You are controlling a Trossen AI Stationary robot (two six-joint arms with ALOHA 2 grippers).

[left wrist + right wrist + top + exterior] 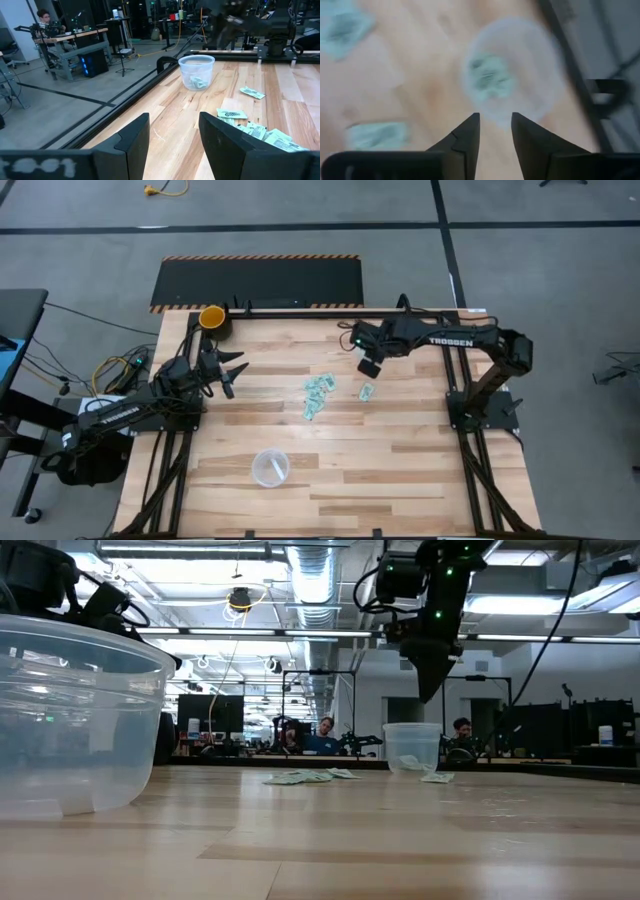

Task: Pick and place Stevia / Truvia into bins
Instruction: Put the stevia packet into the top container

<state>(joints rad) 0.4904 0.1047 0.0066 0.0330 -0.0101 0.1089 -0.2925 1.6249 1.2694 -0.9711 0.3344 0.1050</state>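
Several mint-green and white Stevia packets lie flat in a loose pile at the table's middle, and one lies apart to their right. A clear bin stands far right of the pile with packets on its bottom. My right gripper hangs above this bin, pointing steeply down, open and with nothing between its fingers. In the high view that gripper hides the bin. The second clear bin stands near the table's front. My left gripper waits open at the table's left, level.
A yellow-orange cup stands at the table's far left corner. A dark rail runs along the far edge. People sit at desks beyond the table. Bare wood lies between the pile and the near bin.
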